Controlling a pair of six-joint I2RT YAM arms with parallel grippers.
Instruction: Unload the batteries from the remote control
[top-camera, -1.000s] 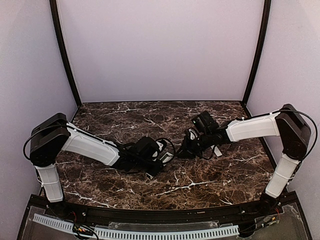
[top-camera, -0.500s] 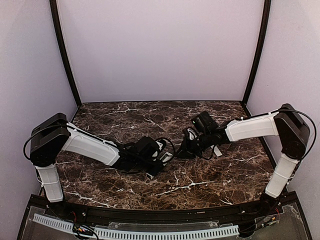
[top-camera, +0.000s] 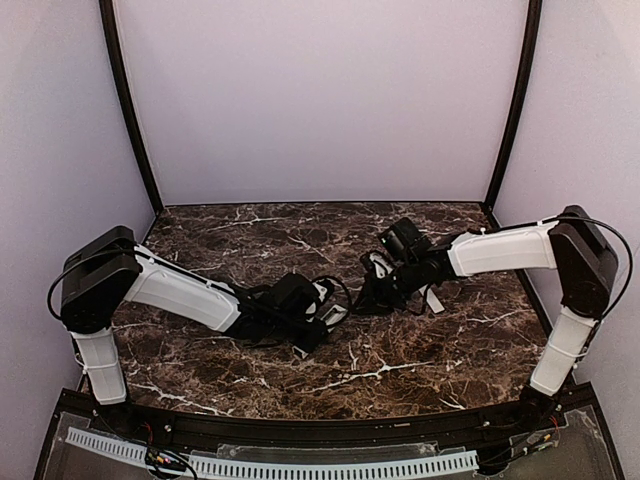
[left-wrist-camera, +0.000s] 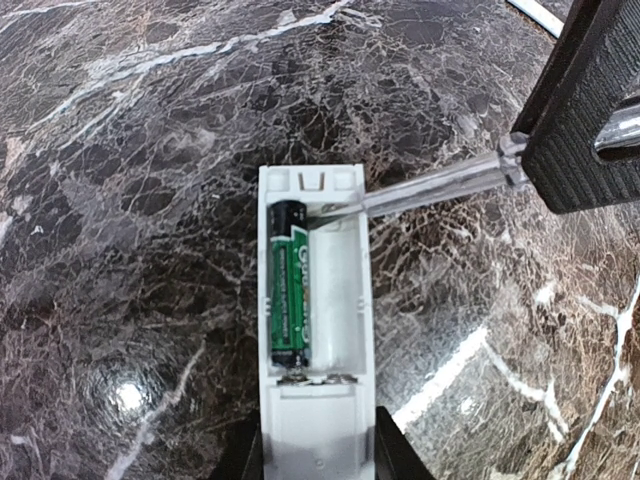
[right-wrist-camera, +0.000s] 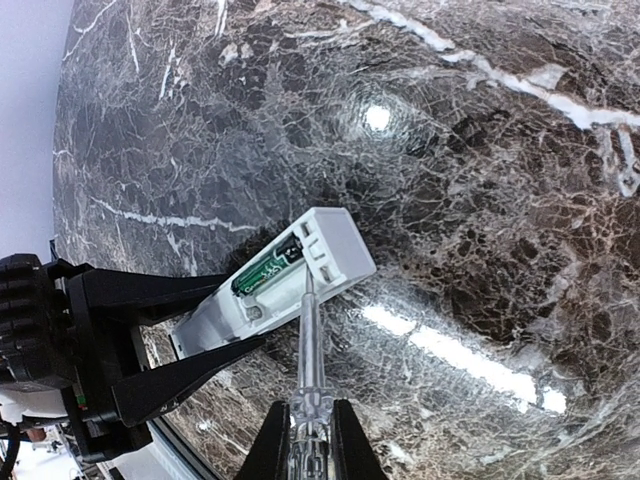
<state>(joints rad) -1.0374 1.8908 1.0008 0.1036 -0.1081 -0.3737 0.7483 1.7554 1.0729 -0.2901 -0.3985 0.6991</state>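
From above, the left pincer (top-camera: 328, 312) and right pincer (top-camera: 372, 292) nearly met over the table (top-camera: 450, 360). The left wrist view showed the left pincer clamped on the near end of the remote control (left-wrist-camera: 315, 405), a green battery (left-wrist-camera: 290, 290) in its open compartment; the right wrist view showed the right pincer gripping a screwdriver (right-wrist-camera: 308, 350), tip beside that battery

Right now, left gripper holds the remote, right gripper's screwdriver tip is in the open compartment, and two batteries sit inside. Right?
No: left wrist view shows one battery in the remote control; the bay beside it is empty. Screwdriver and grips are right.
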